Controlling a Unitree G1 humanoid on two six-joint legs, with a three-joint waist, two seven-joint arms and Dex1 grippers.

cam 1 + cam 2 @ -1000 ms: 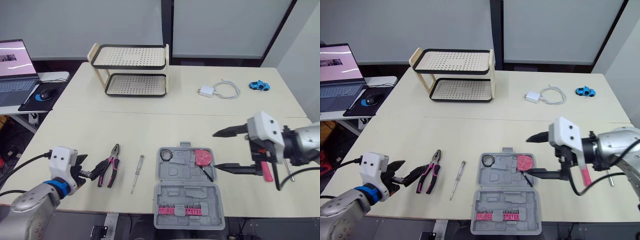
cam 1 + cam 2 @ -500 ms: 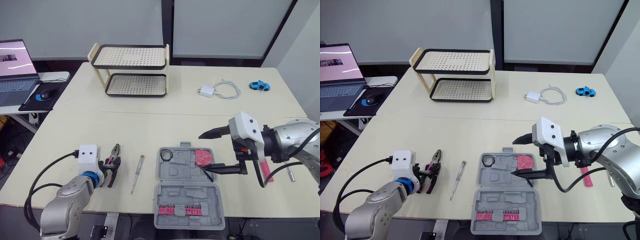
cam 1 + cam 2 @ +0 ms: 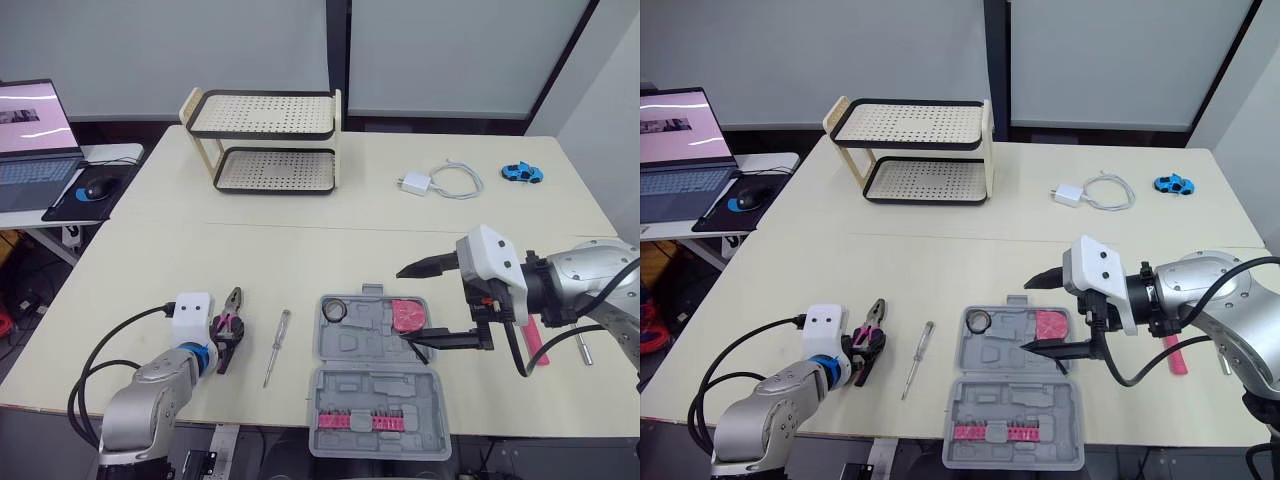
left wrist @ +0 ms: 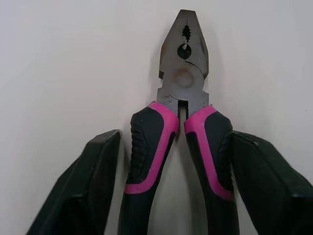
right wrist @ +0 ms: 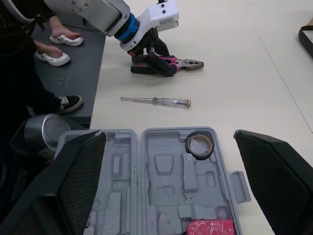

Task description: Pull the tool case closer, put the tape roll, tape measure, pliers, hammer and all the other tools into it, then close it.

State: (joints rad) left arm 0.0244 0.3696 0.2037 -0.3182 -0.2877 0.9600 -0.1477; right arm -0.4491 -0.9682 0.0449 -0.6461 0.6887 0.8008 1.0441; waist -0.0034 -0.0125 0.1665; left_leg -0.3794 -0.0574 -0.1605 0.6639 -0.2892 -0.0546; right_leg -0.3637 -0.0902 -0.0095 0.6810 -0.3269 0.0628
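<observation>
The left pincer (image 4: 176,137), spread apart, straddled the handles of the pliers (image 4: 183,83). The right pincer (image 3: 406,306) gaped wide high up near the open tool case (image 3: 372,385), which held the tape roll (image 3: 333,310) and tape measure (image 3: 406,314).

No lettering, brand, number or sign can be read anywhere. The laptop (image 3: 30,125) at the upper left of the frame has a lit screen, but its content is too small to make out.
</observation>
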